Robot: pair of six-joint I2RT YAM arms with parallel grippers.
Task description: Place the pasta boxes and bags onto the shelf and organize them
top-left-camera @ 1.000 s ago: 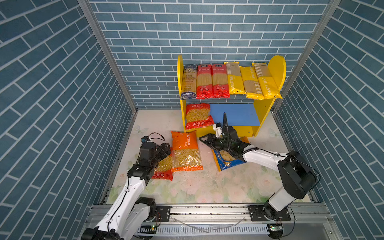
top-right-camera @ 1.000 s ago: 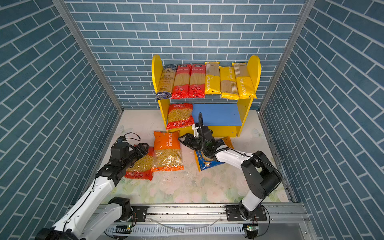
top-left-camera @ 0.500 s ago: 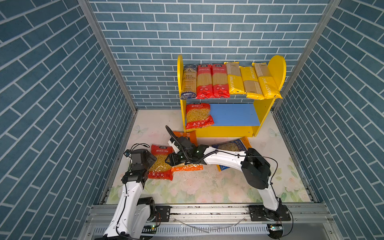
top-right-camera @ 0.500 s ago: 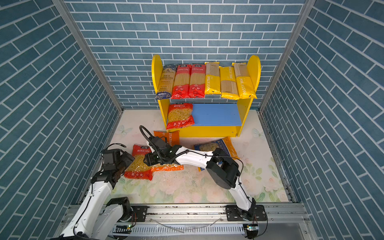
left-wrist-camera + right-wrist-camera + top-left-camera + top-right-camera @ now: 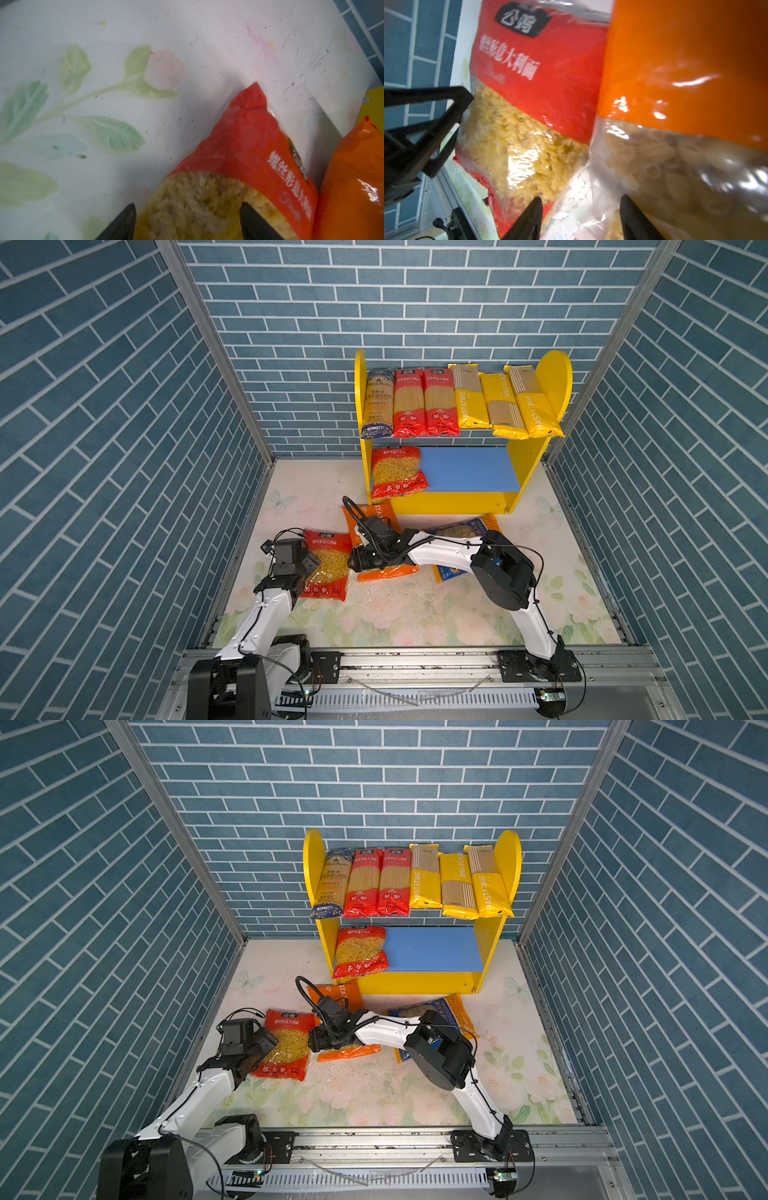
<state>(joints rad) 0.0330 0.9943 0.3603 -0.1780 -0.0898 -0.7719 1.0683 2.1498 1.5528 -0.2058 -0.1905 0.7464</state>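
Observation:
The shelf (image 5: 559,377) carries several long spaghetti packs (image 5: 436,404) on its upper board and one red bag (image 5: 397,472) on the left of its blue lower board. Three bags lie on the floor: a red one (image 5: 328,568), an orange one (image 5: 380,514) and a blue-yellow one (image 5: 457,529). My left gripper (image 5: 311,563) is open over the floor red bag's left edge, and its fingers (image 5: 124,222) straddle the bag's clear window (image 5: 197,203). My right gripper (image 5: 355,563) reaches across, open, over the orange bag's clear edge (image 5: 654,166); nothing is gripped.
Blue brick walls close in the floral floor (image 5: 395,614) on three sides, and a metal rail (image 5: 415,659) runs along the front. The blue lower board (image 5: 469,468) is bare to the right of its red bag. The right forearm (image 5: 440,551) lies over the blue-yellow bag.
My right gripper has swung left from the blue-yellow bag near the shelf to the orange bag. My left arm has drawn back to the left, uncovering the floor red bag.

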